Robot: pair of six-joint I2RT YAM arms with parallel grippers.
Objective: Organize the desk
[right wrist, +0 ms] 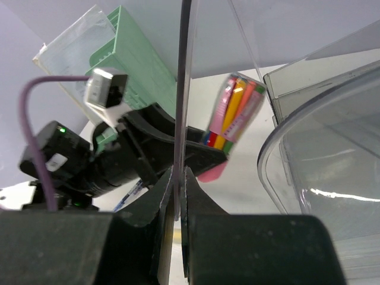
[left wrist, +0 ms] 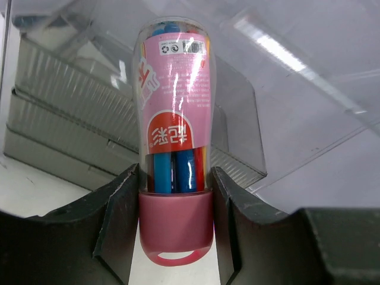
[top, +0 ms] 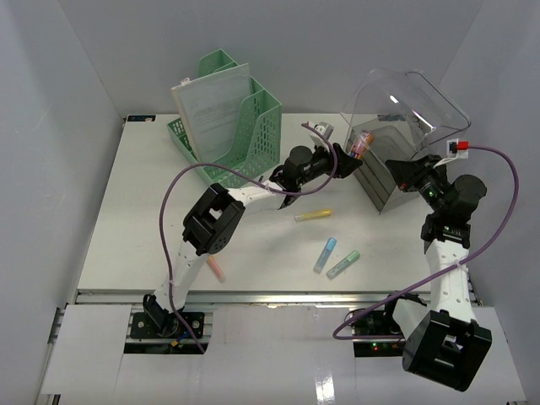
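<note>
My left gripper [top: 344, 159] is shut on a clear tube of coloured markers with a pink cap [left wrist: 176, 148], held in the air beside the clear box; the tube also shows in the top view [top: 361, 143] and the right wrist view [right wrist: 234, 116]. My right gripper [right wrist: 178, 178] is shut on the thin edge of the clear plastic lid [right wrist: 183, 71] and holds it raised over the grey box [top: 390, 173]. The lid shows in the top view [top: 405, 105]. The white desk [top: 135, 211] carries a yellow marker [top: 313, 215], a blue marker [top: 325, 254] and a green marker [top: 343, 264].
A green file rack [top: 245, 126] with a white booklet [top: 215, 105] stands at the back left. A pink marker [top: 217, 270] lies under the left arm near the front rail [top: 278, 297]. White walls close in the desk on three sides.
</note>
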